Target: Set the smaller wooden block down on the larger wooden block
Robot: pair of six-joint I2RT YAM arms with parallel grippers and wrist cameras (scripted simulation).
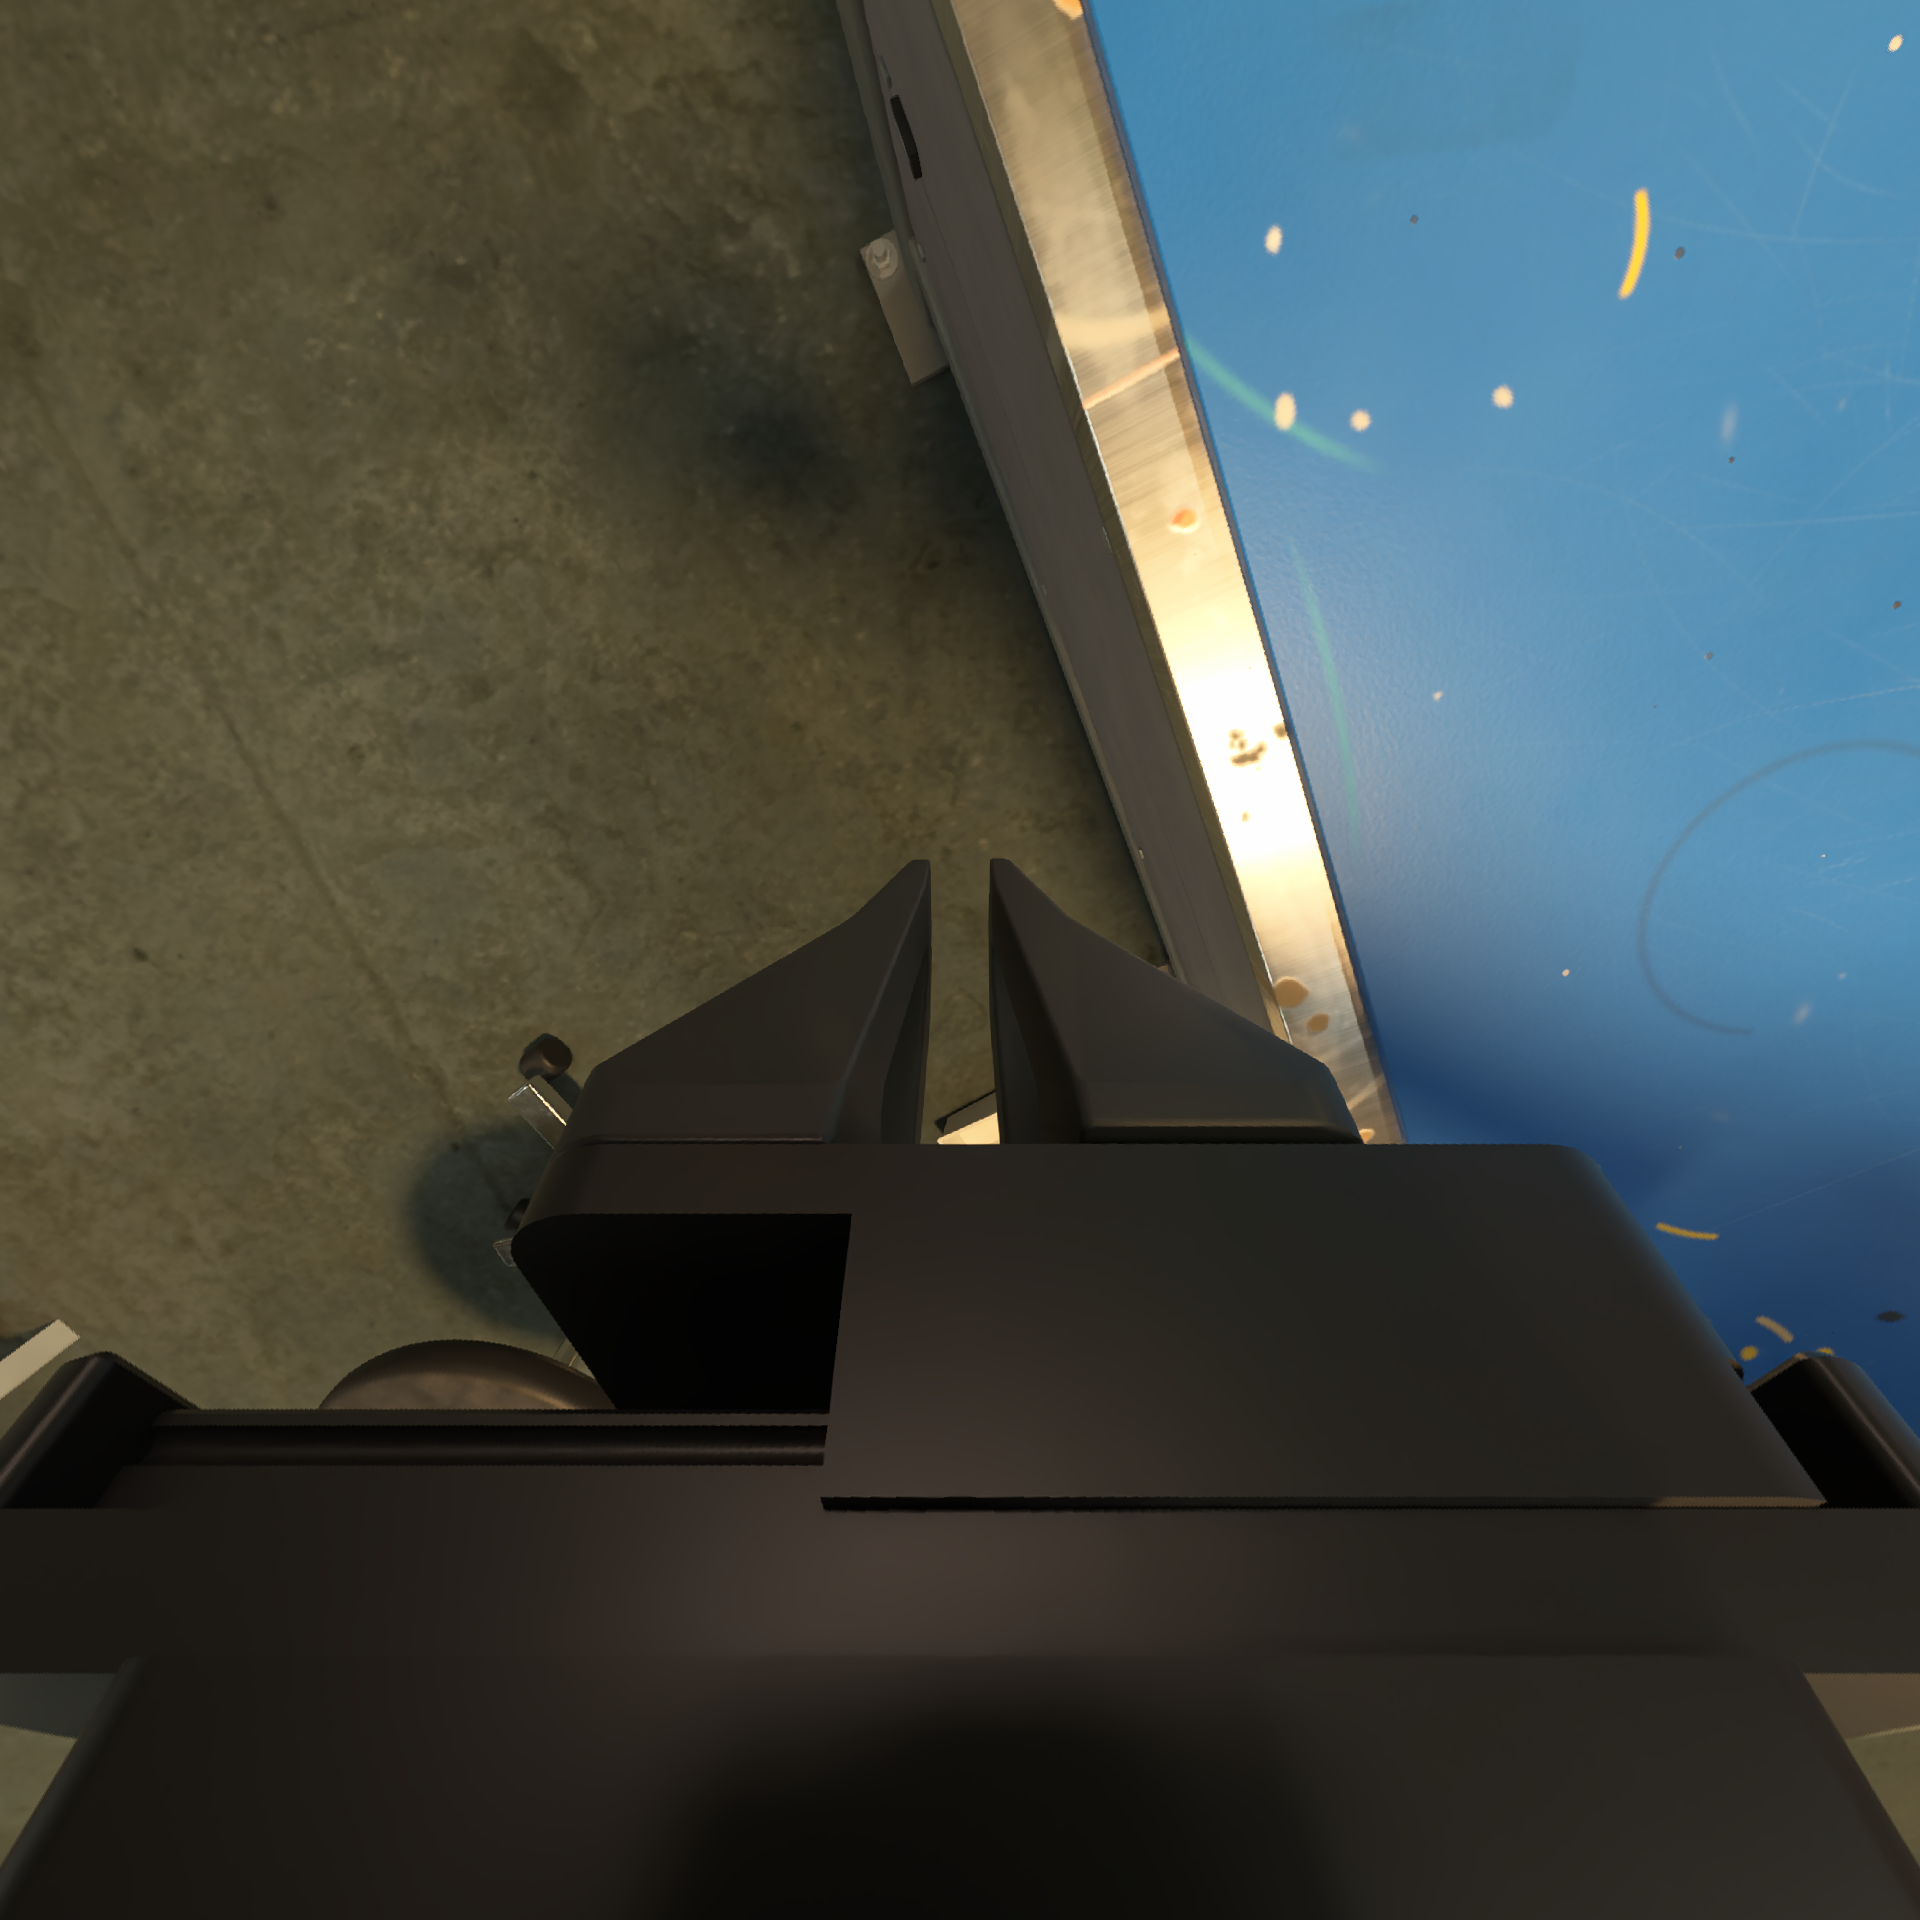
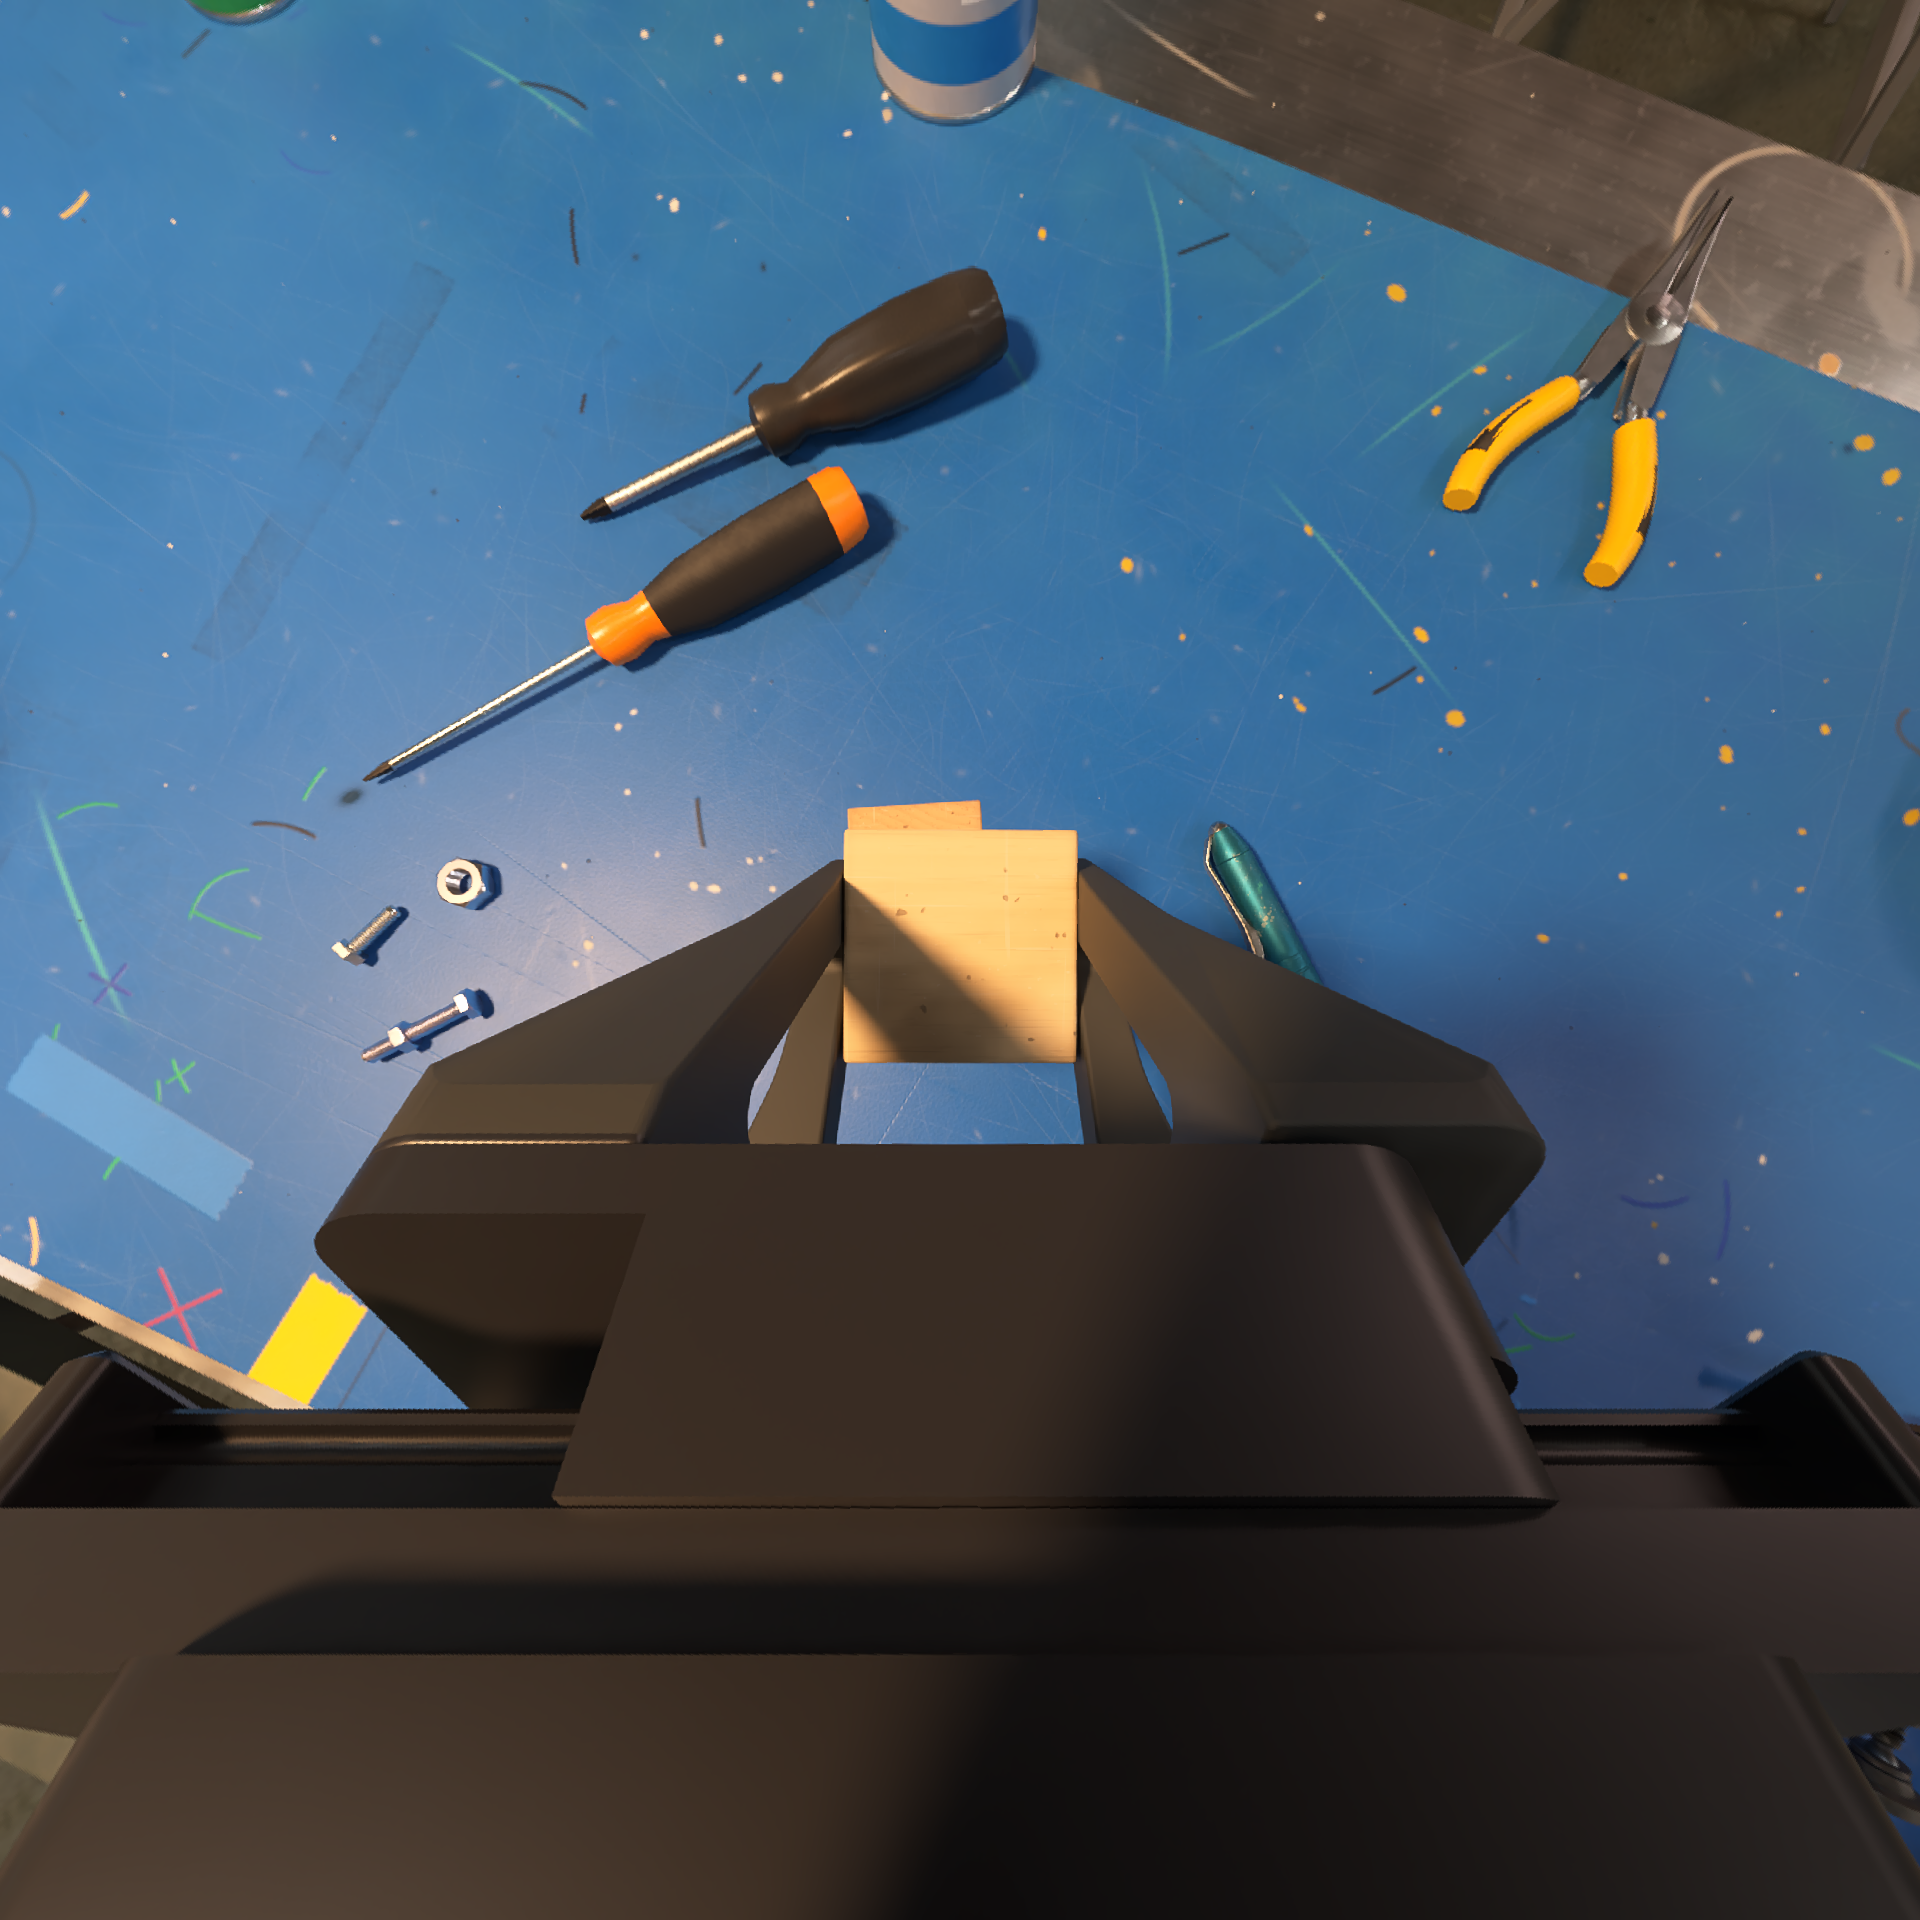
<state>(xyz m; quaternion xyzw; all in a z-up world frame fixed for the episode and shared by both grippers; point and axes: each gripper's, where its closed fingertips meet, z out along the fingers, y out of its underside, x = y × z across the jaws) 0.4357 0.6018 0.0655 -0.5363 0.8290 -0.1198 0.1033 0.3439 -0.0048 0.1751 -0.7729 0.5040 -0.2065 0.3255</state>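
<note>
In the right wrist view, my right gripper (image 2: 959, 883) is shut on the smaller wooden block (image 2: 959, 945), a pale square block pressed between both fingers over the blue table (image 2: 1351, 831). Just beyond it, a strip of a darker tan wooden block (image 2: 914, 818) shows. The rest of that block is hidden behind the held one, so I cannot tell whether the two touch. In the left wrist view, my left gripper (image 1: 961, 883) is shut and empty, with only a thin slit between the fingers. It hangs over the concrete floor (image 1: 416, 520), just outside the table's metal edge (image 1: 1195, 582).
On the table are a black-handled screwdriver (image 2: 883, 358), an orange-and-black screwdriver (image 2: 738, 571), yellow-handled pliers (image 2: 1621, 416), a teal pen (image 2: 1252, 899), a blue-and-white can (image 2: 954, 57), a nut (image 2: 464, 883), two bolts (image 2: 426, 1023) and tape strips (image 2: 125, 1122).
</note>
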